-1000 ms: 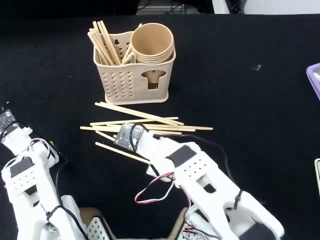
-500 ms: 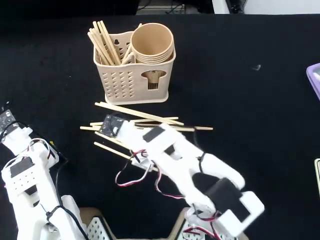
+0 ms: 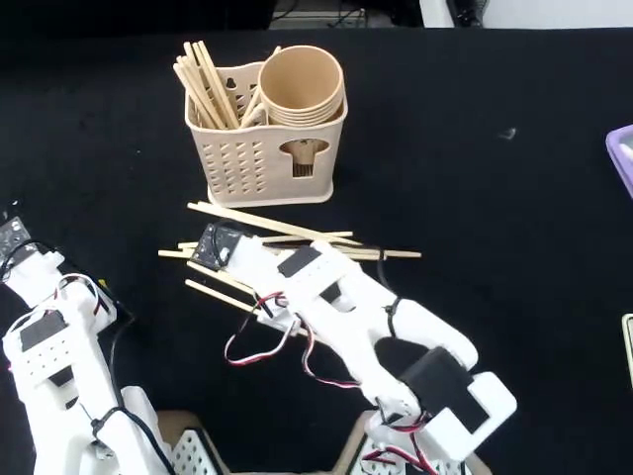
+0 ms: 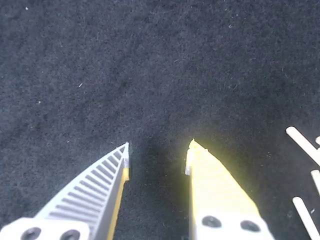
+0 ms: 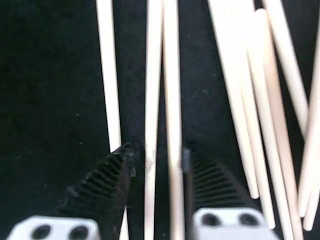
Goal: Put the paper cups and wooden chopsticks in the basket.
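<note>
On my right gripper (image 5: 157,152) the jaws sit spread, straddling two pale wooden chopsticks (image 5: 171,75); from the high view I can't tell. Left gripper (image 4: 157,150) jaws gape over the black cloth desk (image 4: 150,60).

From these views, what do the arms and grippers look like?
Left arm and right arm are white blocky plastic with black panels; the right carries red, white and black cables. Left gripper: grey and yellow, ribbed, pointed. Right gripper: black, ribbed.

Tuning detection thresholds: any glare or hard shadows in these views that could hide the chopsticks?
High view: even light, no glare; the loose chopsticks stand out pale on the black cloth. Right wrist view: chopsticks bright, but the dark finger of the right hand blends into the cloth. Left wrist view: soft shadow on the cloth under the left hand.
</note>
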Robot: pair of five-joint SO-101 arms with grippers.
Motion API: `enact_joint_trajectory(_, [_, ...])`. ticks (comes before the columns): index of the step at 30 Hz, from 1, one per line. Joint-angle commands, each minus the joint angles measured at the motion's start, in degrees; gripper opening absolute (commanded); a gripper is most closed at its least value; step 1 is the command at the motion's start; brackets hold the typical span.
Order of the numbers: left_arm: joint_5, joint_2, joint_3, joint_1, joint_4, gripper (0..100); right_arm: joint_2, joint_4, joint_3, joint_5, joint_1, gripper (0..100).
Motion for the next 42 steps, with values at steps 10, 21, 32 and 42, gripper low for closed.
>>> enact_joint_trajectory(10, [0.2,-1.0,-3.4,0.8,-0.8,19,-1.7,3.8,-2.6,0.0,-2.1,1.1])
enact_joint_trajectory(21, [0.2,-1.0,-3.4,0.8,-0.8,19,7.1,7.2,-9.0,0.1,-2.5,22.7])
enact_joint_trajectory(32, [0.2,-1.0,-3.4,0.8,-0.8,19,7.9,10.5,-13.5,-0.4,-2.0,1.1])
enact_joint_trajectory(42, [0.2,-1.0,-3.4,0.8,-0.8,19,-19.4,19.9,-13.6,-0.2,-2.0,1.0])
